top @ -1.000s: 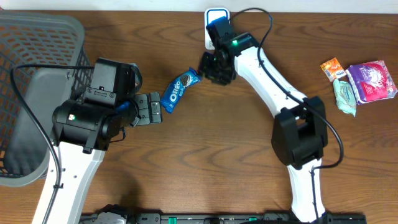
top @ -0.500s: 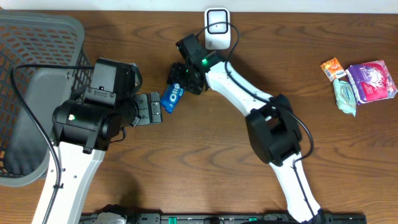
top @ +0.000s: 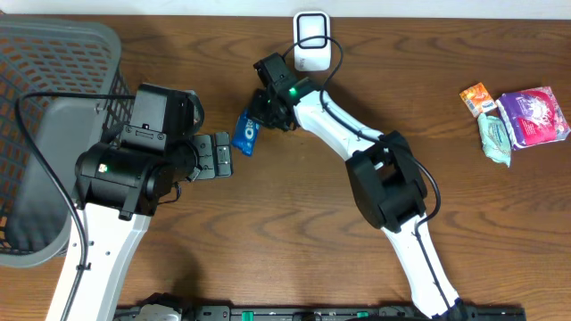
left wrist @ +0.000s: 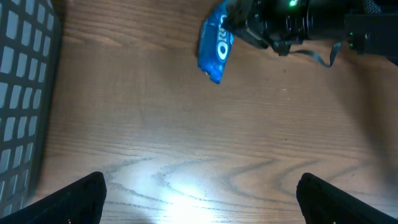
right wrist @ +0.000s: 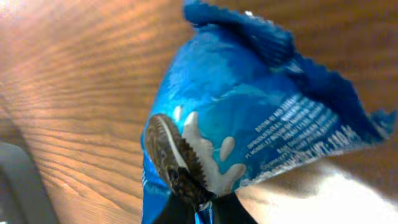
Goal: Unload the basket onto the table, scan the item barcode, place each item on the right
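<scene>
Your right tool pinches the Oreo pack at its 1 o'clock edge; your left tool gapes near its 7 o'clock, open counter toward 5.

Blue packet: white brand lettering on its face. The left wrist view gives only "OR" clearly, the other letters are foreshortened. From overhead the logo is small but readable. In the right wrist view the same packet shows several lines of small white print, blurred, illegible. Packets at right tabletop edge: print too small to read.
</scene>
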`<action>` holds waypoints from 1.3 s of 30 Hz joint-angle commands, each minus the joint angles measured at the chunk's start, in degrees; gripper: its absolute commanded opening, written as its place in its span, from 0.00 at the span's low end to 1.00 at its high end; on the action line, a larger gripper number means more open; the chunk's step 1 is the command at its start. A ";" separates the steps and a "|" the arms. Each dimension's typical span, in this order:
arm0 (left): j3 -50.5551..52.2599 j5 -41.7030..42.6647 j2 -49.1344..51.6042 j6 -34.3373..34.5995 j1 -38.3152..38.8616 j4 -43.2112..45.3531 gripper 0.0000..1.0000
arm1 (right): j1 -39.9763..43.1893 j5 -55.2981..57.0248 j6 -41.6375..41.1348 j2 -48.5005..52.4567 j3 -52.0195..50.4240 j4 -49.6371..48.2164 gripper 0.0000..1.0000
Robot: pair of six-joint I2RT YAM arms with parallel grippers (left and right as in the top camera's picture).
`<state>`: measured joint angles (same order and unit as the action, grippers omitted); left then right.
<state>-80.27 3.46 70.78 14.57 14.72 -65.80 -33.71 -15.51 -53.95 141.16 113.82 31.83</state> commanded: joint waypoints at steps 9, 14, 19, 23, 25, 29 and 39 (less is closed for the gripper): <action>-0.09 -0.74 0.07 -0.35 -0.28 -0.15 0.98 | 7.69 -22.69 -4.26 -5.53 0.74 3.80 0.01; -0.09 -0.74 0.07 -0.37 -0.28 -0.15 0.98 | 7.65 -12.94 -4.31 -12.70 0.74 15.32 0.01; -0.09 -0.74 0.07 -0.37 -0.28 -0.17 0.98 | 7.56 5.86 -2.45 -17.53 0.74 28.94 0.02; -0.09 -0.74 0.07 -0.35 -0.28 -0.17 0.98 | 8.48 9.22 7.19 -16.83 0.39 34.99 0.01; -0.09 -0.72 0.07 -0.37 -0.28 -0.15 0.98 | 8.96 9.44 10.93 -16.13 -0.20 36.59 0.02; -0.09 -0.74 0.07 -0.37 -0.28 -0.15 0.98 | 9.88 7.32 15.08 -14.62 -2.23 37.11 0.01; -0.09 -0.74 0.07 -0.37 -0.28 -0.15 0.98 | 16.79 3.39 29.92 -14.43 -6.91 35.19 0.57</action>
<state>-80.27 3.44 70.78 14.57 14.72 -65.80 -19.79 -12.84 -31.05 126.78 107.39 67.05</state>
